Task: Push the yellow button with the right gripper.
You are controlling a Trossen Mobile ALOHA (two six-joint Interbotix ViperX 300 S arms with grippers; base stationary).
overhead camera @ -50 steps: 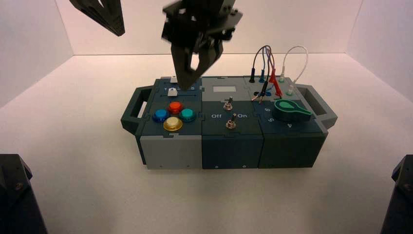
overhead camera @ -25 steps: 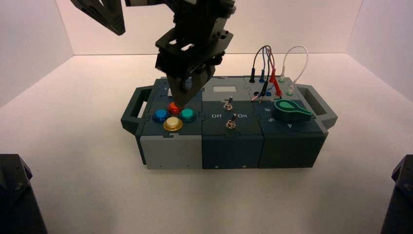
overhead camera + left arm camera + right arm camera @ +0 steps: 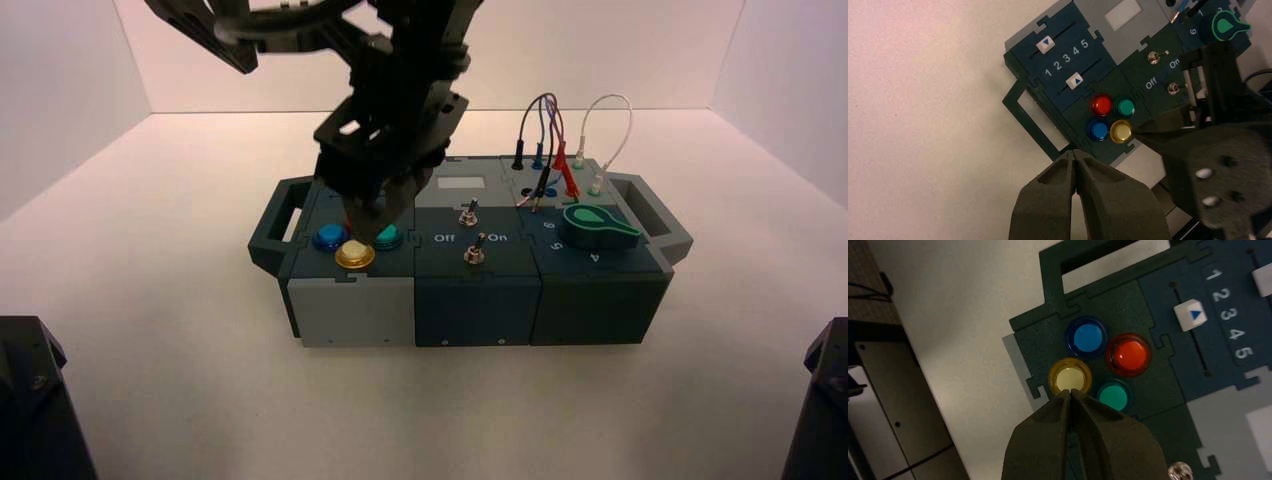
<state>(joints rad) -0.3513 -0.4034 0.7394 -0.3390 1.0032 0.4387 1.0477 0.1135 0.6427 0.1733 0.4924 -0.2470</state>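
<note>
The yellow button (image 3: 1070,377) is seated at the box's (image 3: 350,310) near left corner. The right gripper (image 3: 1071,395), clenched, is poised at its rim. A stiff, springy dome is judged; its centre should be pressed.

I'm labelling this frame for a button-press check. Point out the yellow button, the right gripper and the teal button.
yellow button (image 3: 1070,377), right wrist view, centre of its dome.
right gripper (image 3: 1069,393), right wrist view, where its closed fingertips meet.
teal button (image 3: 1113,396), right wrist view, centre of its dome.

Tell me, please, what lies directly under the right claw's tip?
The yellow button lies at the tip of the shut right claw. Whether they touch cannot be seen, and the claw covers part of the green button.
</note>
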